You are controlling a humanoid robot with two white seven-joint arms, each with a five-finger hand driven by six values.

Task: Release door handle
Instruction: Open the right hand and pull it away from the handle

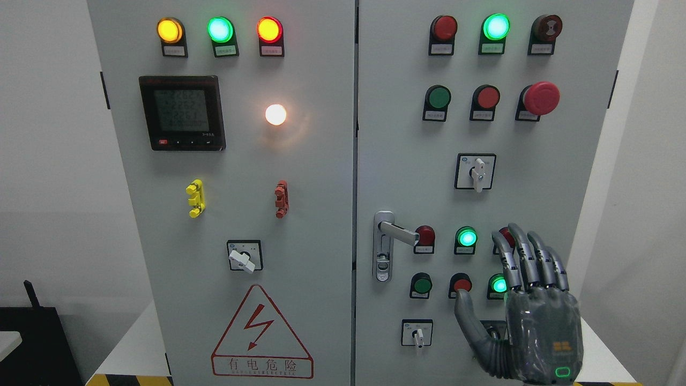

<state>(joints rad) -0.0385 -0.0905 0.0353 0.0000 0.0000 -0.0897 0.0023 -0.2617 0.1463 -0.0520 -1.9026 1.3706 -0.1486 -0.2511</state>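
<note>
Nearest the camera, the right hand [528, 316] rises from the lower right, back of the hand toward the lens, fingers [528, 257] extended upward and loosely together, thumb splayed left, holding nothing. Buttons surround it on the cabinet's right door [396, 161], whose right edge runs just beyond the hand. To the left, well apart from the thumb, the silver door handle [388, 241] sits near the seam between the doors, its lever pointing right toward a red button [425, 236].
</note>
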